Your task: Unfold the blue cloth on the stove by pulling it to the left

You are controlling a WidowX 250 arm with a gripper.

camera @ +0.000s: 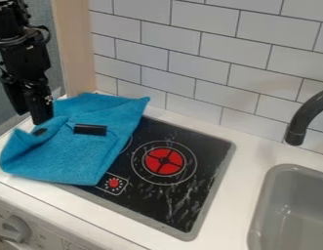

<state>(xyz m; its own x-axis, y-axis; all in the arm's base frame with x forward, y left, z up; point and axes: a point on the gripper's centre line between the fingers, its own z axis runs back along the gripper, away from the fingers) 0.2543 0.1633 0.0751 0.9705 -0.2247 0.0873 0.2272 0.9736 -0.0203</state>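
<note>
Your black arm (pixel 23 53) drops steeply to the hand (pixel 30 117), which points down; you can't tell its opening or whether it grips anything. The blue cloth (pixel 66 158) spreads below and rightward of it, bearing a black bar (pixel 90 129).

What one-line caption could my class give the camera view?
Black robot claw at a rumpled blue cloth partly covering a black stovetop, with a grey sink nearby.
</note>
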